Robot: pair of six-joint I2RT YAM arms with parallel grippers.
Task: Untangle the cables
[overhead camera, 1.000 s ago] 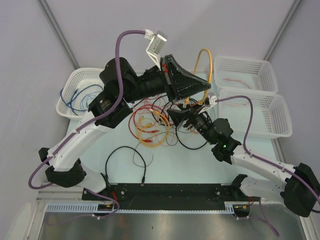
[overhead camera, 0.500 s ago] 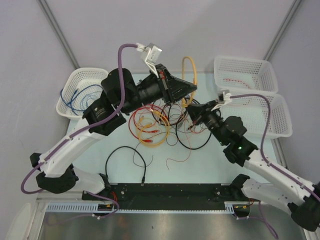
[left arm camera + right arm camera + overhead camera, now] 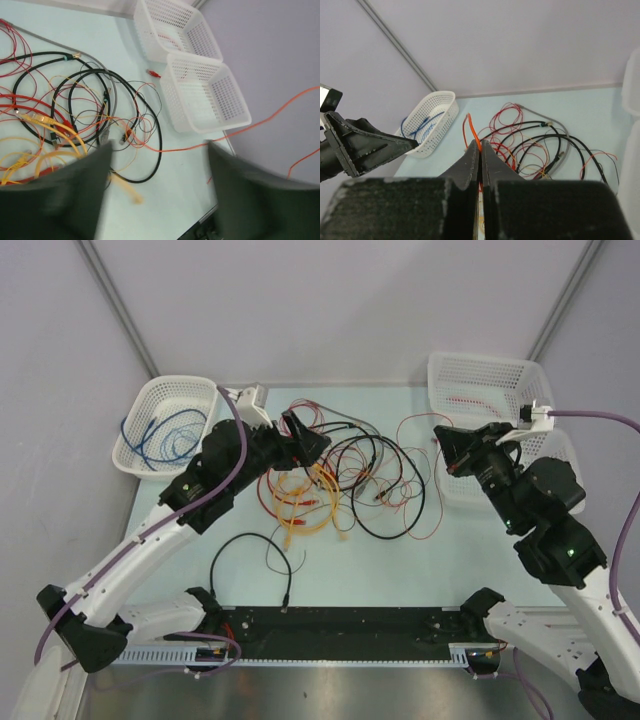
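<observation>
The cables (image 3: 340,478) lie tangled mid-table: red, orange-yellow and black loops crossing one another. My left gripper (image 3: 320,440) hovers open at the pile's left edge. In the left wrist view the left gripper (image 3: 159,147) has nothing between its wide-apart fingers, and a blurred yellow cable end (image 3: 125,187) hangs below. My right gripper (image 3: 440,435) is shut on a thin orange cable (image 3: 474,131), raised to the right of the pile. From the right gripper (image 3: 480,144) this strand (image 3: 260,120) runs back down to the tangle (image 3: 85,115).
A white basket (image 3: 140,405) holding a blue cable sits at the far left. Two white baskets (image 3: 490,365) (image 3: 556,502) stand at the far right, close behind my right arm. A separate black cable (image 3: 250,545) lies near the front edge.
My left gripper opened, let go of the lifted yellow cable, and dropped leftward to the pile. My right gripper shut on the thin orange cable and pulled it right.
</observation>
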